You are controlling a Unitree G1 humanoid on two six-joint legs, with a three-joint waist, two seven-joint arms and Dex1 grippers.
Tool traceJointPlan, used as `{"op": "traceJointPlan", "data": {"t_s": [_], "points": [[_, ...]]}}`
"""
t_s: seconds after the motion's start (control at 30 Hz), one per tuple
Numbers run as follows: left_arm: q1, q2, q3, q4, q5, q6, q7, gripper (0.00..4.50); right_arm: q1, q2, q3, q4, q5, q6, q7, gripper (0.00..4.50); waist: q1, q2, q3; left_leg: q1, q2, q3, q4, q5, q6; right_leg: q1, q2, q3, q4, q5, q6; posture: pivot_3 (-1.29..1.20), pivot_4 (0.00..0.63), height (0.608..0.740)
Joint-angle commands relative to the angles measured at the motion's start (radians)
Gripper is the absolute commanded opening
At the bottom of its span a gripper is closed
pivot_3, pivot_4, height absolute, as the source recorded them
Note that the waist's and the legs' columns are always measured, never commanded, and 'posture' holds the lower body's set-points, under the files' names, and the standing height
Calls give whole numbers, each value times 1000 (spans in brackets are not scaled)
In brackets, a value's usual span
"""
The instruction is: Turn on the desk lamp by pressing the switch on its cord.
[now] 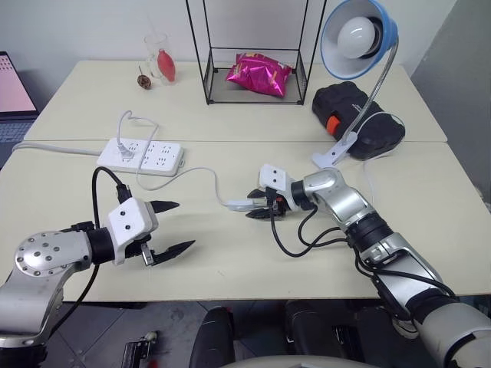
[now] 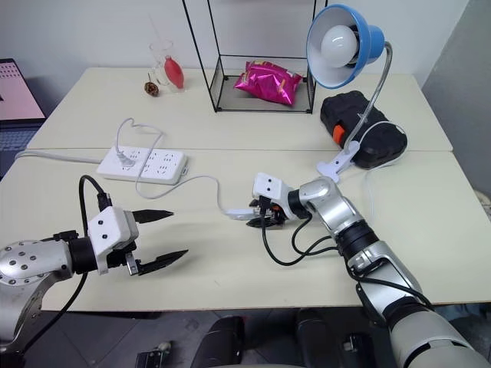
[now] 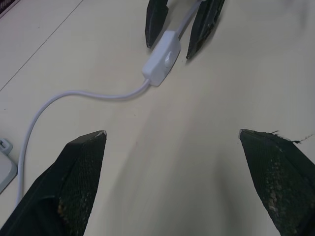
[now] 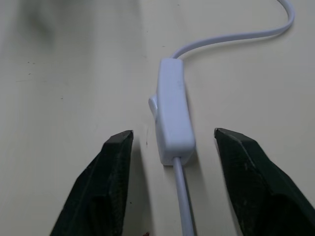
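1. We see the switch [image 4: 172, 110] lying on the cream table [image 1: 230, 268], near the middle of the front half, with the cord [image 1: 201, 173] curling away from it toward the power strip [image 1: 141, 156] at the left
2. The right gripper [image 4: 172, 140] sits low over the table with its two black fingers [image 4: 115, 162] spread either side of the switch's near end; a gap shows on each side, so they straddle it without pinching (the rocker bulges on one side of the body)
3. The left gripper [image 1: 170, 226] hangs above the table's front left part, fingers wide apart and holding nothing, well apart from the switch
4. The desk lamp [image 1: 357, 38] stands clipped at the far right, blue shade tilted toward us, white bulb unlit
5. Behind it lies a black case [image 1: 360, 119], and a wire rack [image 1: 253, 54] holds a pink bag [image 1: 258, 74]
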Motion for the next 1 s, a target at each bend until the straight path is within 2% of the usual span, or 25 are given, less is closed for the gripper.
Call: {"op": "traceJointPlan", "data": {"t_s": [0.03, 0.1, 0.13, 0.23, 0.47, 0.67, 0.87, 1.0], "points": [[-6, -4, 5, 0, 4, -24, 4, 4500, -22, -1, -20, -14, -4, -21, 18, 1582, 0, 0, 0, 0, 0, 0, 0, 0, 0, 0, 0, 0, 0, 0, 0, 0, 150, 740], [-7, -5, 4, 4, 4, -28, 4, 4500, -21, 0, -21, -18, -4, -20, 21, 1158, 0, 0, 0, 0, 0, 0, 0, 0, 0, 0, 0, 0, 0, 0, 0, 0, 150, 740], [-11, -6, 2, 7, 4, -30, 5, 4500, -21, 1, -21, -20, -4, -19, 22, 802, 0, 0, 0, 0, 0, 0, 0, 0, 0, 0, 0, 0, 0, 0, 0, 0, 150, 740], [-33, -13, -2, 11, -10, -17, 11, 4500, -17, 0, -23, -29, -6, -32, 21, 392, 0, 0, 0, 0, 0, 0, 0, 0, 0, 0, 0, 0, 0, 0, 0, 0, 150, 740], [-149, -31, -51, 6, -31, 40, 26, 4500, 27, -41, -29, -198, 2, -37, 24, 391, 1, 0, 0, 0, 0, 0, 0, 0, 0, 0, 0, 0, 0, 0, 0, 0, 150, 740], [-280, -53, -200, 56, 46, 26, 18, 4500, 72, -62, -24, -374, 20, 47, 23, 391, 1, 0, 0, -1, 0, -1, 0, 0, 0, 0, 0, 0, 0, 0, 0, 0, 150, 740], [-391, -81, -309, 145, 108, 7, -2, 4500, 87, -65, -18, -438, 13, 87, 6, 391, 0, 0, 0, 0, 0, -1, 1, 0, 0, 0, 1, 0, 1, 0, 1, 0, 150, 740], [-450, -108, -332, 198, 116, 14, 5, 4500, 91, -70, -13, -460, 8, 94, 1, 391, 1, 0, 0, -1, 0, -1, 0, 0, 0, 0, 1, -1, 1, 0, 1, 0, 150, 740]]}}
